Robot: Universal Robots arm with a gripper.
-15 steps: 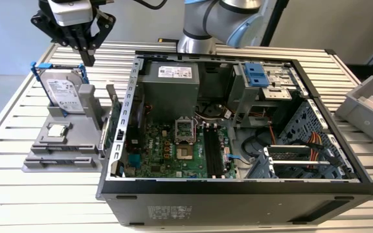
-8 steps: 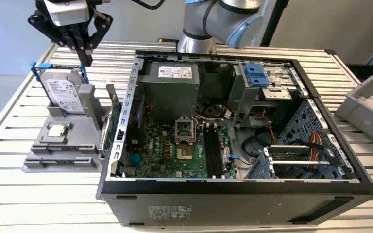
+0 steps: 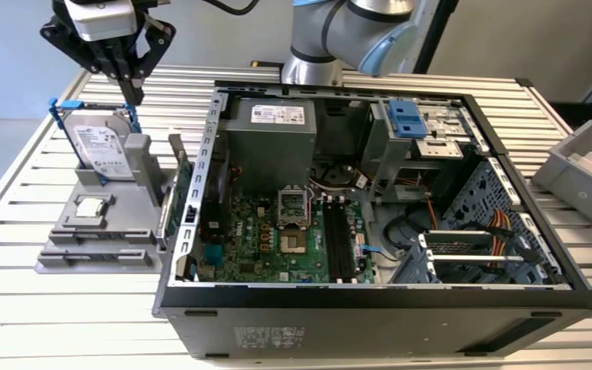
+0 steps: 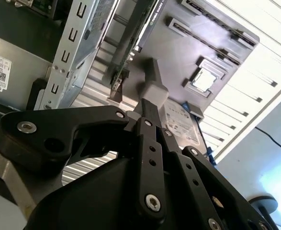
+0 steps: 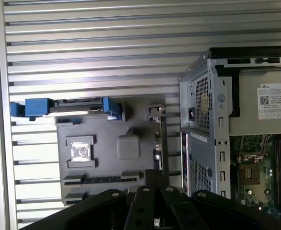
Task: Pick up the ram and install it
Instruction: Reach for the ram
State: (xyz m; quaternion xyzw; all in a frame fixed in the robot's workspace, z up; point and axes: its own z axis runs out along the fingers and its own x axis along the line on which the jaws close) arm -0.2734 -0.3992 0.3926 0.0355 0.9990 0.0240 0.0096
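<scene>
**Pincer.** In the exterior view the pincer (image 3: 132, 96) hangs at 10 o'clock of the open computer case (image 3: 378, 316), pointing straight down above the grey holder (image 3: 70, 254). Its fingers lie together with nothing between them. The fingertips are above the upper edge of the hard drive (image 3: 101, 150) and apart from it. The first wrist view shows the pincer (image 5: 152, 176) from behind, with the holder beneath it.

**Ram.** The ram (image 3: 179, 181) stands on its long edge in the holder, at the end farthest from the hard drive. In the exterior view it sits at 6 o'clock of the pincer and is not touching it. In the first wrist view the ram (image 5: 162, 139) appears edge-on as a thin strip at the lower end of the holder.

**Other parts.** The processor chip (image 3: 90, 206) lies flat in the holder, at 6 o'clock of the hard drive. The memory slots (image 3: 339, 239) lie inside the case on the motherboard (image 3: 265, 239). Holder and case both rest on the ribbed surface (image 3: 70, 324).
</scene>
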